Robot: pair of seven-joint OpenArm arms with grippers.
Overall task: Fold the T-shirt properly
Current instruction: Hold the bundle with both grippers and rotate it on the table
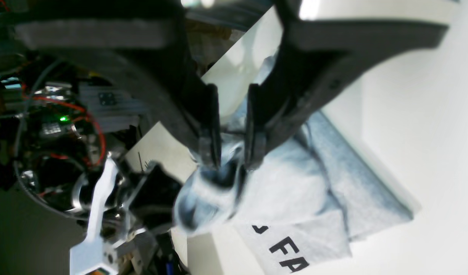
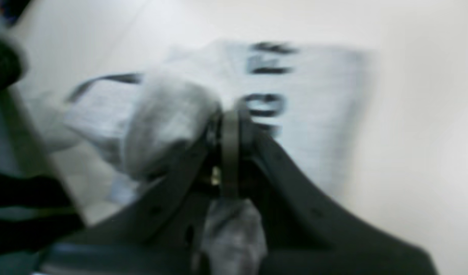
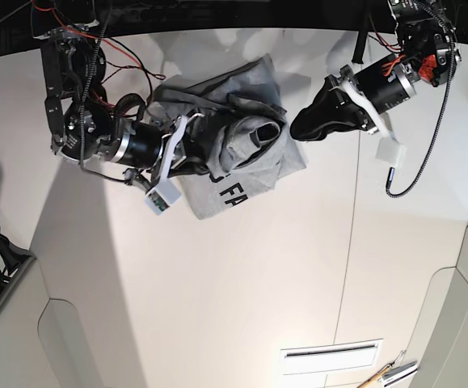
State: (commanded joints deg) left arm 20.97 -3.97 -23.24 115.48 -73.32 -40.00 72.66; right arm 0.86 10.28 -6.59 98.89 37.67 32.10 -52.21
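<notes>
Grey cloth is pinched in the right gripper (image 2: 230,126) while the left gripper (image 1: 232,152), slightly parted, straddles the T-shirt (image 3: 242,153), which is judged barely half folded.

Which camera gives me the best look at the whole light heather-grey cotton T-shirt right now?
The base view: the light heather-grey cotton T-shirt lies there entire, crumpled on the white table. The left wrist view shows one folded part with black letters; the right wrist view is blurred, showing a pinched bunch and black letters.
</notes>
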